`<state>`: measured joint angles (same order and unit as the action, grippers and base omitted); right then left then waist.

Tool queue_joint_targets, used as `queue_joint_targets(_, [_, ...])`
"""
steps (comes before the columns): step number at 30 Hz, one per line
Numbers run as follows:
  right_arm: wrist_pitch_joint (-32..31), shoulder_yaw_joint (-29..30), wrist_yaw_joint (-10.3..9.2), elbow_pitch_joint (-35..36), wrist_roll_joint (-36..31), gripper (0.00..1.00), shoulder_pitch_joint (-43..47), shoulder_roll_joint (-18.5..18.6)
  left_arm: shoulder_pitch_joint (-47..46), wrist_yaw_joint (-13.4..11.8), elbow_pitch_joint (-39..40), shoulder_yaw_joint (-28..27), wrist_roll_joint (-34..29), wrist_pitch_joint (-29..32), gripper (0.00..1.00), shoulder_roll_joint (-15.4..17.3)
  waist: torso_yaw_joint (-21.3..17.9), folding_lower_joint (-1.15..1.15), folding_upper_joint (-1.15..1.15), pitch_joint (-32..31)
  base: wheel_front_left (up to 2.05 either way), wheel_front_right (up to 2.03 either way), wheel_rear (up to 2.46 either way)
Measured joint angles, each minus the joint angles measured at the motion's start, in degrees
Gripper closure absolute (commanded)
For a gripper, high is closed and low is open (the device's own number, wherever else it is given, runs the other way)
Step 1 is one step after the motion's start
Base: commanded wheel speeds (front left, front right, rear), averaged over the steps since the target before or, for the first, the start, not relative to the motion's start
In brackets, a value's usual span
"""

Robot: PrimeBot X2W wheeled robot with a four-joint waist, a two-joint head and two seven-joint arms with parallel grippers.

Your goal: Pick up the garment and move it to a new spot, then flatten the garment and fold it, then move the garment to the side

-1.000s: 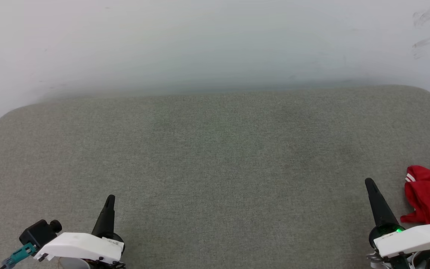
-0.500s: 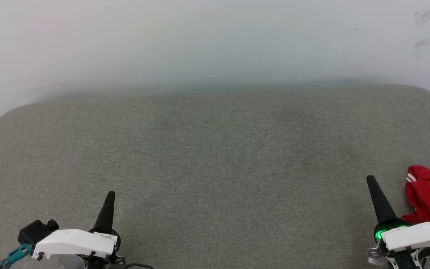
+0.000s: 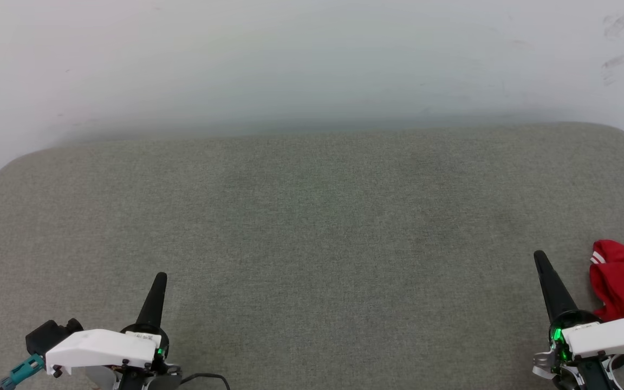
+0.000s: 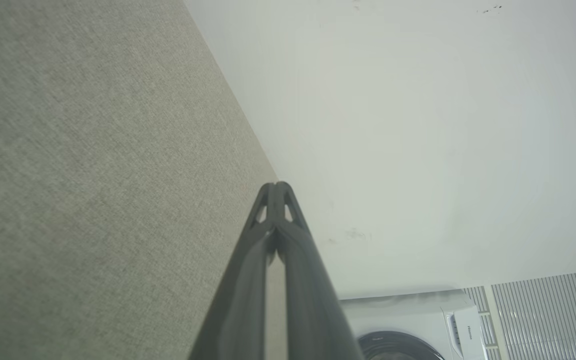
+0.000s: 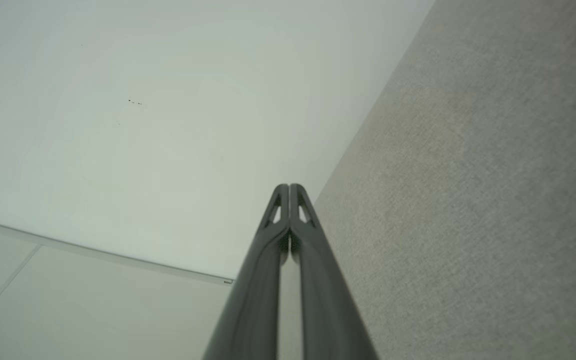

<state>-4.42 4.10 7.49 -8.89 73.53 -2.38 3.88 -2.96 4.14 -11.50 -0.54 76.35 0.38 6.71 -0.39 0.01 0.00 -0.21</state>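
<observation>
Red cloth with a striped red-and-white trim, the garment [image 3: 623, 279] lies crumpled at the right edge of the grey-green fabric surface [image 3: 312, 227], partly cut off by the head view's border. The right pincer [image 3: 538, 254] stands just to its left with its tip clear of the cloth. The white housing behind it overlaps the garment's lower part in that view, and I cannot tell whether they touch.

The right pincer is fully closed and holds nothing. In its wrist view the two dark fingers [image 5: 260, 290] meet at the tips against the line where surface meets pale wall [image 3: 312, 59]. The left pincer [image 3: 160, 276], at the lower left and well apart from the garment, is likewise closed and empty. Its fingers [image 4: 248, 290] are pressed together, with a washing machine [image 4: 418, 325] beyond them.

Compared with a second ago, the left pincer's tip sits a little higher in the head view, while its white housing has slipped lower. The right pincer's tip has also crept up and slightly toward the garment. The garment itself lies as it did.
</observation>
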Motion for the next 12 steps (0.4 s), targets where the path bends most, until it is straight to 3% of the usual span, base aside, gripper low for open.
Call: queue_joint_targets(12, [-0.2, 0.4, 0.00, -1.5, 5.9, 1.00, -1.0, 0.0, -0.9, 1.0, -0.7, -1.5, 5.1, 1.5, 1.00, -0.9, 0.1, 0.00, 0.00, 0.1, 0.00, 0.00, 0.00])
